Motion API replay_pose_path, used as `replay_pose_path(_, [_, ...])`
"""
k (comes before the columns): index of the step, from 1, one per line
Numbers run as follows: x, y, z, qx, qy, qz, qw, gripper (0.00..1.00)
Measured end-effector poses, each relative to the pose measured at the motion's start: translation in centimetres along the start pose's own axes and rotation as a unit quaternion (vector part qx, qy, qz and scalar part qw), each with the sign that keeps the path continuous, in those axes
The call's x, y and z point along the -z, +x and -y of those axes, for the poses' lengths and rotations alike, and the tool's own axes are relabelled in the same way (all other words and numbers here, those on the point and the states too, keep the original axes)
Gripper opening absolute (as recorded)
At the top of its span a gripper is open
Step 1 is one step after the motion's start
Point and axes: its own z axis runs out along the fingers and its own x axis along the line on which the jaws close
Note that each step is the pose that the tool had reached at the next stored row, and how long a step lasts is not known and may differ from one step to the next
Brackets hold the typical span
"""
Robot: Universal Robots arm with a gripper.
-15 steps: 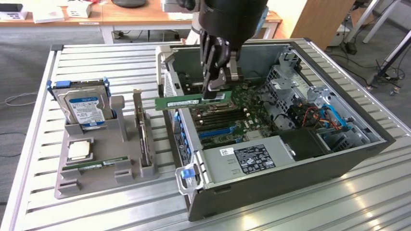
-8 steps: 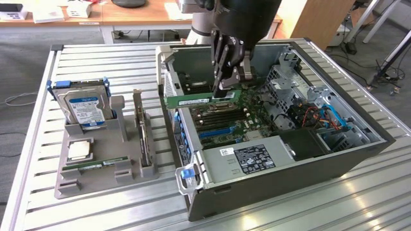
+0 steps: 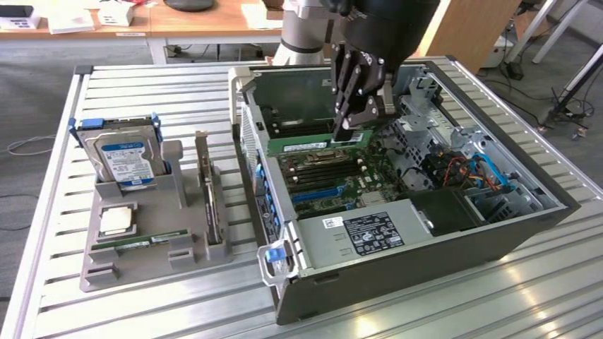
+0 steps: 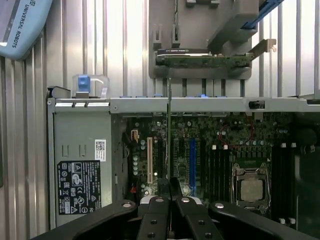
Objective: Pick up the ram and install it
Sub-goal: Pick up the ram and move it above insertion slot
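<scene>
Above motherboard [image 3: 332,182], ram [image 3: 301,147] within pincer [image 3: 351,134].

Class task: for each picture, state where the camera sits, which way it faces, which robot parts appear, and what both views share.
Exterior view: off the arm, raised, looking down obliquely at the open computer case; arm and end effector show.
Wrist view: on the wrist, looking down past the end effector at the motherboard.
Shared: computer case, end effector, and the ram it grips.
</scene>
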Motion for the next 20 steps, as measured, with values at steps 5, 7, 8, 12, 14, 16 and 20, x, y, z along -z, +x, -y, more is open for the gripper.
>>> replay_pose_path(5, [0.06,0.0,1.43,0.0,0.0,0.0001,1.0,0.12])
replay_pose_path(7, [0.08,-0.1,1.98,0.0,0.0,0.0002,1.0,0.12])
replay_pose_path(8, [0.09,-0.1,2.25,0.0,0.0,0.0002,1.0,0.12])
replay_pose_path(12, [0.14,-0.1,3.42,0.0,0.0,0.0003,1.0,0.12])
replay_pose_path(14, [0.17,-0.1,4.01,0.0,0.0,0.0003,1.0,0.12])
replay_pose_path(16, [0.19,-0.1,4.64,0.0,0.0,0.0003,1.0,0.12])
replay_pose_path(20, [0.24,-0.2,5.82,0.001,0.0,0.0004,1.0,0.12])
